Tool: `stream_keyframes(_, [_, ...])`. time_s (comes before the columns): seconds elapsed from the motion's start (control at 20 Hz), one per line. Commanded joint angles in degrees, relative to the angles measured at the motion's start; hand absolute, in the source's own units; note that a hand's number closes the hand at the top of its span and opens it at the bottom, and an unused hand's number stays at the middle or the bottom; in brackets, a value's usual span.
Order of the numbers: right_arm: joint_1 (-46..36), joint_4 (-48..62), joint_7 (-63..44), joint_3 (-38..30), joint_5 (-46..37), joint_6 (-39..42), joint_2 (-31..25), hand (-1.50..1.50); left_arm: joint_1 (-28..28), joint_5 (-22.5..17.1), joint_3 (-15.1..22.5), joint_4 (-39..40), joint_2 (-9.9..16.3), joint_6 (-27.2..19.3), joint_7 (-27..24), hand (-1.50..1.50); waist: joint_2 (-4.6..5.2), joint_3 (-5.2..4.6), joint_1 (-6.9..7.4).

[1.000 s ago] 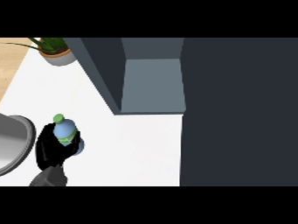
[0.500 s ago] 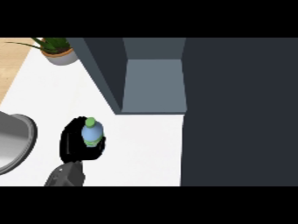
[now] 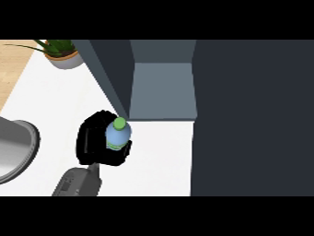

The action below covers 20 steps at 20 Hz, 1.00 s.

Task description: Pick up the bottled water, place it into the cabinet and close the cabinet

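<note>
We have the bottle (image 3: 118, 134) picked up and held just outside the cabinet (image 3: 163, 94), so placing it inside and shutting the cabinet are left. Our left robot hand (image 3: 98, 145) is curled round the bottle, upright with its green cap on top, above the white surface (image 3: 156, 156).
</note>
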State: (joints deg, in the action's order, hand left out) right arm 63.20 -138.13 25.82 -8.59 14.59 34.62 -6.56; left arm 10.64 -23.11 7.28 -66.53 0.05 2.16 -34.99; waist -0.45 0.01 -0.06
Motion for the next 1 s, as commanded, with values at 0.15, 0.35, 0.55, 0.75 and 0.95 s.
stream_keyframes(0.15, [0.03,-8.1,-4.52,-3.27,7.92,-1.26,-2.01,-1.5,0.52,-1.58,15.58,-15.25,-0.05,-15.06,8.02,1.5,0.29,-0.03,-0.12])
stream_keyframes(0.35, [-3.24,-6.52,-5.27,-0.66,4.66,-1.51,-0.89,-1.5,3.61,-1.03,22.57,-19.71,-0.05,-25.25,13.28,1.5,0.37,-0.03,-0.41])
stream_keyframes(0.55, [-6.03,-5.09,-6.74,-2.12,5.38,-2.28,-1.98,-1.5,11.73,-0.28,25.52,-23.82,-0.05,-35.59,21.68,1.5,0.42,-0.01,-0.33])
stream_keyframes(0.75, [-7.75,-4.51,-8.05,-3.66,7.69,-2.39,-2.99,-1.5,18.49,-0.65,28.75,-20.61,-0.05,-45.03,21.68,1.5,0.58,-0.02,-0.77])
stream_keyframes(0.95, [-7.26,-4.79,-7.42,-2.17,4.76,-2.24,-0.59,-1.5,25.52,-3.55,25.03,-14.95,-0.05,-47.07,20.05,1.5,0.62,-0.04,-1.27])
